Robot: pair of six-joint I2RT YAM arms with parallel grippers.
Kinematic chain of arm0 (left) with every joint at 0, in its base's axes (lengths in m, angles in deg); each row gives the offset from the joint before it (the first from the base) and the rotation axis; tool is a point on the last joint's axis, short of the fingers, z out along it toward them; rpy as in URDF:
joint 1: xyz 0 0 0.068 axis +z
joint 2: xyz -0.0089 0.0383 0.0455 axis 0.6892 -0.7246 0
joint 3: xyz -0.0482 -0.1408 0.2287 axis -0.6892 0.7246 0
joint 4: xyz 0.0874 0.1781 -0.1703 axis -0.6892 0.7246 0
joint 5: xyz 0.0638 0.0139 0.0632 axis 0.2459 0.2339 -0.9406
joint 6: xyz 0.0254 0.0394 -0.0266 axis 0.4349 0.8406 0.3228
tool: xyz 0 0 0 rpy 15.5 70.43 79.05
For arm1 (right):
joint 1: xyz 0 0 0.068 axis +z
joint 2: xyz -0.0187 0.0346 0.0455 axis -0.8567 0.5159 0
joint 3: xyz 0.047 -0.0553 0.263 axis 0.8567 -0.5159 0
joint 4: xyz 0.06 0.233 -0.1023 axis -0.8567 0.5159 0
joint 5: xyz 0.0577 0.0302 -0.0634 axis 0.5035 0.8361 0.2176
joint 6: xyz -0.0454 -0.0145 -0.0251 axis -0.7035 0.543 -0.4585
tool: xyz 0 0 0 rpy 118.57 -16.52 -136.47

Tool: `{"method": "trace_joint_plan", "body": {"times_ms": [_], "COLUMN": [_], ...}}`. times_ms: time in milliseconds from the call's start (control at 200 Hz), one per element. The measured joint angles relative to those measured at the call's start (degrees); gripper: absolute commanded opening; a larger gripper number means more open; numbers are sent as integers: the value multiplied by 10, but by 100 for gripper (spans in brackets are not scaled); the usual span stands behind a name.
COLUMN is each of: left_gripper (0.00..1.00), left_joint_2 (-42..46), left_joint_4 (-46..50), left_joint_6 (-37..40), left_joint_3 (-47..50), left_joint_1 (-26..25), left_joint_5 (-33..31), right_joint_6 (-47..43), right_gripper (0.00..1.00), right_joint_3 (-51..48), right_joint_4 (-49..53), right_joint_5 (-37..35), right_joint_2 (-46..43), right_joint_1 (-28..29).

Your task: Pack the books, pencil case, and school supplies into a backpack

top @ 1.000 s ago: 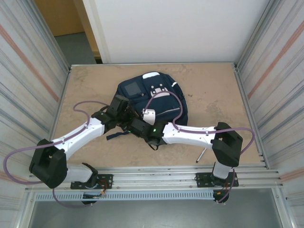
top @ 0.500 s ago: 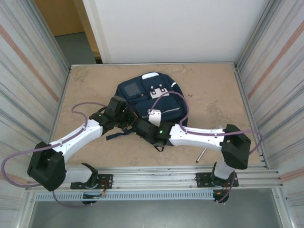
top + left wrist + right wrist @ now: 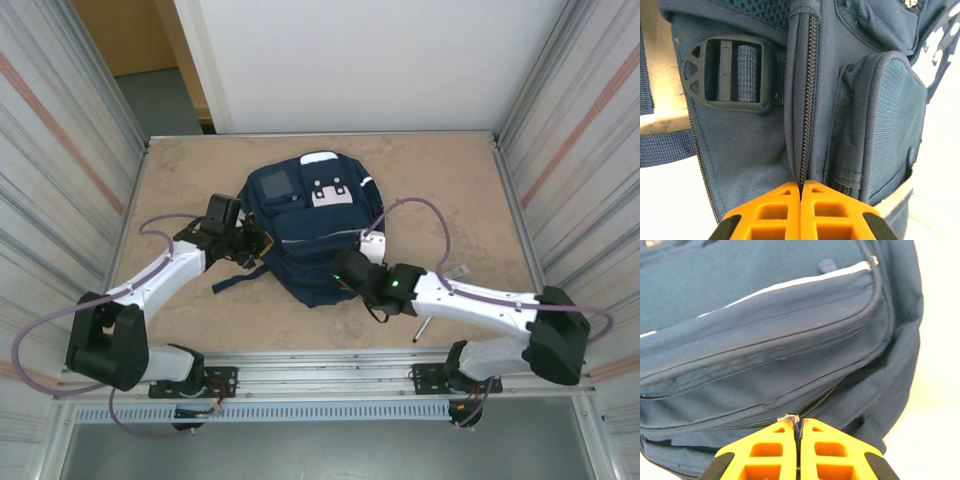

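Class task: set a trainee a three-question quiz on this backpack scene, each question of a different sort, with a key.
1. True or false: the backpack stands upright.
2. The marker pen lies: A inside the backpack; B on the table; C in a gripper.
3. Fill in: the left gripper and right gripper, at the backpack's zips, both have jaws ____.
Key: 1 false; 2 B; 3 shut.

A beige, marbled table top (image 3: pixel 180 180) is lying flat in the middle. A white panel (image 3: pixel 380 60) is standing behind its far edge. A ribbed metal left wall (image 3: pixel 50 150) and a similar right wall (image 3: pixel 590 120) are closing the sides. Aluminium rails (image 3: pixel 330 372) are running along the near edge. At the far left, an orange-brown wall (image 3: pixel 120 35) is showing above a grey floor (image 3: pixel 160 100).
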Motion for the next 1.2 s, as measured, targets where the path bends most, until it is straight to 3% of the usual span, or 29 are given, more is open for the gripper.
{"method": "trace_joint_plan", "body": {"times_ms": [210,281,321,526,687,807,952,1127,1203], "left_gripper": [0,33,43,53,58,61,65,58,47], "left_joint_2": [-120,-176,-200,-181,-53,23,46,37,28], "left_joint_4": [76,105,105,93,90,86,71,30,-1], "left_joint_6": [124,174,196,229,191,132,63,2,-24], "left_joint_3": [-118,-185,-217,-223,-116,-48,-14,-9,4], "left_joint_1": [82,100,108,134,92,10,-75,-103,-114], "left_joint_5": [95,113,105,83,72,74,35,-6,-21], "right_joint_6": [-94,-124,-136,-169,-181,-181,-180,-179,-179], "right_gripper": [0,0,0,0,0,0,0,0,0], "right_joint_3": [-37,-24,-11,60,88,92,97,103,104], "right_joint_4": [-79,-96,-92,-103,-122,-142,-157,-168,-169], "right_joint_5": [82,103,108,144,178,202,224,232,232], "right_joint_2": [-73,-65,-52,40,82,98,114,124,124], "right_joint_1": [-51,-43,-38,-31,-31,-31,-31,-19,-12]}}
